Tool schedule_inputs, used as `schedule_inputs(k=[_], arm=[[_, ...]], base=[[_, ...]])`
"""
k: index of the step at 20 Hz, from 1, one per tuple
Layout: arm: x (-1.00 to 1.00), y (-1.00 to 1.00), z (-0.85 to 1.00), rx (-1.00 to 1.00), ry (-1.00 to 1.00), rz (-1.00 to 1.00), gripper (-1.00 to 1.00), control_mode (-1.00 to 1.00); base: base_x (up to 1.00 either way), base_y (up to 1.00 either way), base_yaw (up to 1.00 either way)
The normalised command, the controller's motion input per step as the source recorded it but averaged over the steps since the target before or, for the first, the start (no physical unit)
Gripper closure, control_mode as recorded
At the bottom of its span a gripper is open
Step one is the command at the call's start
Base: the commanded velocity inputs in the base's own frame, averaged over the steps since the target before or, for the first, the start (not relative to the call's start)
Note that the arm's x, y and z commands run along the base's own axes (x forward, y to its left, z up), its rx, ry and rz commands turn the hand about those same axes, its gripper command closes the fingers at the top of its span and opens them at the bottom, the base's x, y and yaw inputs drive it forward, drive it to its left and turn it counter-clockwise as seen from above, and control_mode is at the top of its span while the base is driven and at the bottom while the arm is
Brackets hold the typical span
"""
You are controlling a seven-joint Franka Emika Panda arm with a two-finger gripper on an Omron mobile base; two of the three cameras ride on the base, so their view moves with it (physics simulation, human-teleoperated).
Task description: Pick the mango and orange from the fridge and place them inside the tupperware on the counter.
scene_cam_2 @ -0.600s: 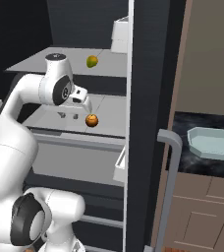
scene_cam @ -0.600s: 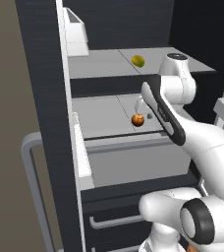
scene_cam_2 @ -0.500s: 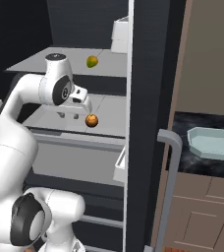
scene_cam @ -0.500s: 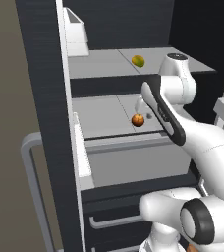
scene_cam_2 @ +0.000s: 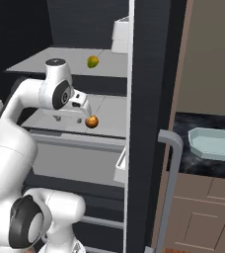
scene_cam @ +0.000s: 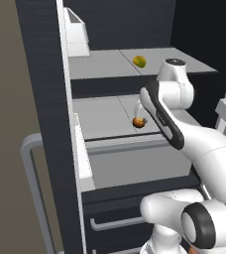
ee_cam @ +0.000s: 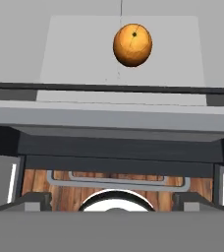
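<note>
**Operator:** On the middle shelf of the fridge [scene_cam: 45, 74], where does the orange [scene_cam: 139, 122] sit relative to the gripper [scene_cam_2: 82, 114]?

**Technician:** The orange rests near the shelf's front edge. The gripper hangs just above and beside it, not touching. The hand view places the orange [ee_cam: 132, 45] ahead of the hand and off the line between the fingertips. The jaws stand wide apart and hold nothing.

**Operator:** And the other items?

**Technician:** The mango [scene_cam: 140, 61] lies on the shelf above, well apart from the gripper. The tupperware [scene_cam_2: 213, 144] sits on the counter [scene_cam_2: 183, 163] to the right of the fridge, with no fruit visible in it.

**Operator:** How should the present step, reaching for the orange, be performed?

**Technician:** My judgement:
1. Centre the orange between the fingers before descending.
2. Keep the jaws fully spread until the fingers flank the widest part of the fruit.
3. Descend slowly; a round fruit will likely roll if one finger nudges it first.
4. Watch clearance under the upper shelf when lifting out.

**Operator:** Any brands, labels or writing?

**Technician:** None can be read on the fridge, the fruit or the tupperware.
</note>
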Motion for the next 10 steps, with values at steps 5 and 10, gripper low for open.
schedule_inputs(k=[5,10], arm=[[0.50,-0.07,-0.24,0.00,-0.03,-0.01,-1.00,-1.00],[0.45,-0.14,-0.28,0.00,-0.29,-0.03,-1.00,-1.00]], base=[[0.00,0.00,0.00],[0.00,0.00,0.00]])
